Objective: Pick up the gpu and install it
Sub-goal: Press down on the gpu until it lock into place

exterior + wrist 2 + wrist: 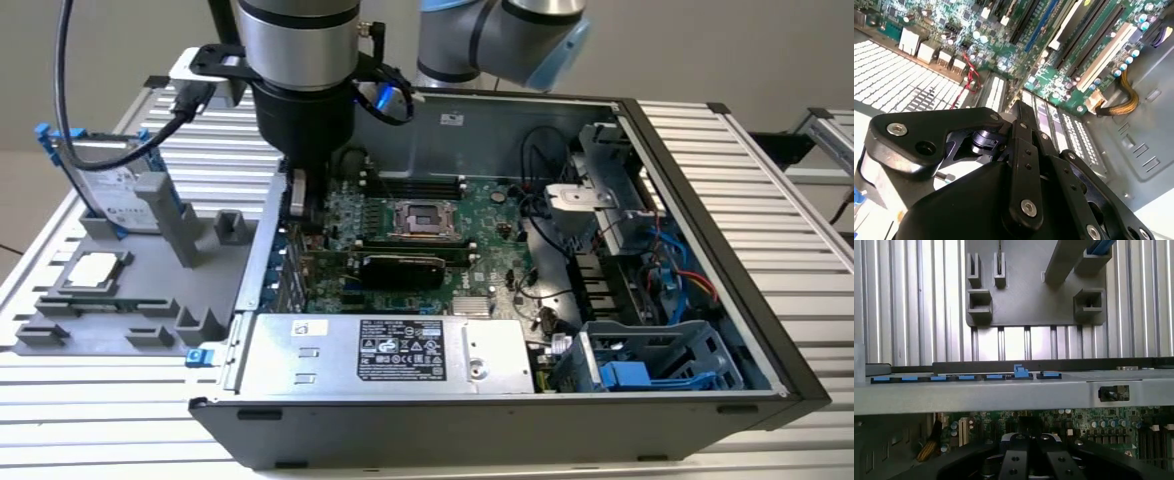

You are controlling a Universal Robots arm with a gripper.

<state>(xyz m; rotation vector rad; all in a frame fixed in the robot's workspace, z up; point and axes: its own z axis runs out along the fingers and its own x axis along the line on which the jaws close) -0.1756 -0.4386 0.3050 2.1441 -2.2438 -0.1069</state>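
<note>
1. The gripper [302, 200] is hanging inside the open computer case [694, 200], close to the case's wall at the exterior view's left, just above the green motherboard [494, 225].
2. The gpu [403, 266] is sitting on the motherboard, standing on its edge in a slot, with the black cooler showing. It is lying a little below the gripper and toward the exterior view's right of it, near but not touching.
3. In both wrist views the black links of the gripper [1019, 107] are meeting in a narrow point, so the fingers seem pressed together, and they are holding nothing that I can see.
4. In the first wrist view the gripper [1029, 432] is pointing at the motherboard [1089, 422], under the grey edge of the case [1004, 395].
5. Outside the case, on the ribbed metal surface [120, 390], a grey holder tray [120, 290] is carrying a silver hard drive in a blue frame [114, 185] and a small square processor chip [91, 270]. These are lying well apart from the gripper, toward the exterior view's left.
</note>
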